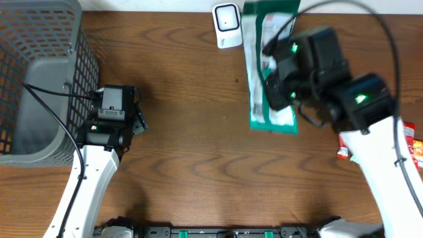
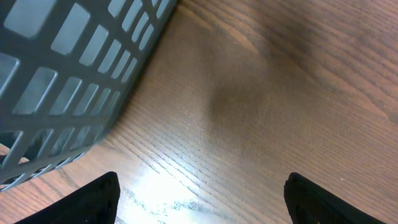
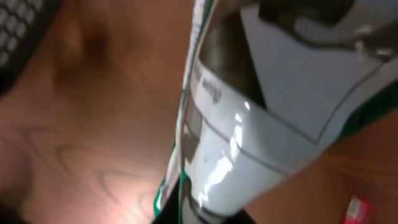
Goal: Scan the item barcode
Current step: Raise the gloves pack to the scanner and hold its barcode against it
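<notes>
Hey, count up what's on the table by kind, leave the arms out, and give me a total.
Grey basket: 1
White scanner: 1
Green-and-white packet: 1
Red packets, partly hidden at the right edge: 2, if the two red bits are separate items
Orange packet, partly hidden at the right edge: 1
Pale teal packet, partly hidden at the right: 1
Total: 7

From overhead I look straight down on the whole counter [image 1: 192,132] from well above, with both arms in frame. My left wrist camera sits low and close, angled down at the wood just beside the basket [image 2: 68,74]; the overhead view shares that basket wall. My right wrist camera is so near the packet [image 3: 249,143] that it blurs. The overhead view shows the same packet.
</notes>
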Tool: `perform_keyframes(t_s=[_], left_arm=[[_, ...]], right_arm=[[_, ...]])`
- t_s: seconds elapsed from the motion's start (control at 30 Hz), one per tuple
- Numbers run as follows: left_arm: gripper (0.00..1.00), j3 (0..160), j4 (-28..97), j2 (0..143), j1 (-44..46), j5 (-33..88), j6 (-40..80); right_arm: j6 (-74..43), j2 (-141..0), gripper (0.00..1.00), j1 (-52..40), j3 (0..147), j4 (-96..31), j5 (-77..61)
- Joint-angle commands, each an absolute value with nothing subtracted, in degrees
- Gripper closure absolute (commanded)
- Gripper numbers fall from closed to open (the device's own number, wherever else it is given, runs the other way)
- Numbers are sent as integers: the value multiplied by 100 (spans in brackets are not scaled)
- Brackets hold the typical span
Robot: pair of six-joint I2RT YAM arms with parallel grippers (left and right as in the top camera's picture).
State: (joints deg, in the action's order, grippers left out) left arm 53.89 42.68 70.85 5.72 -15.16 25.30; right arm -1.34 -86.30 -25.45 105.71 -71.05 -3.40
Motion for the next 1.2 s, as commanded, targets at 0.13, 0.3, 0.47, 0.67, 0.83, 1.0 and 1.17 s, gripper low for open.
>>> perform_keyframes(t_s=[0.13, 0.3, 0.47, 0.67, 0.83, 1.0, 1.17], left_arm=[[15, 5395, 4285, 7107, 552, -1546, 2541], [15, 5395, 4285, 7107, 552, -1549, 2541], [15, 5395, 4283, 7107, 552, -1549, 2541], [14, 5395, 4285, 7107, 552, -1549, 2541], [14, 5395, 4283, 7107, 552, -1549, 2541], [14, 5395, 4283, 7107, 552, -1549, 2541], [14, 5395, 4283, 7107, 552, -1549, 2541]], right_arm=[[593, -10298, 99, -2506, 13338, -8263, 176], [1647, -11163, 99, -2679, 13959, -7682, 963], [3395, -12003, 99, -2947, 13959, -6685, 2008], [4792, -12980, 99, -3087, 13959, -5096, 2862], [5964, -13701, 99, -3089, 13959, -3632, 3131], [6473, -14271, 99, -3089, 13959, -2283, 3175], [6525, -14739, 99, -3085, 13959, -1096, 3186]])
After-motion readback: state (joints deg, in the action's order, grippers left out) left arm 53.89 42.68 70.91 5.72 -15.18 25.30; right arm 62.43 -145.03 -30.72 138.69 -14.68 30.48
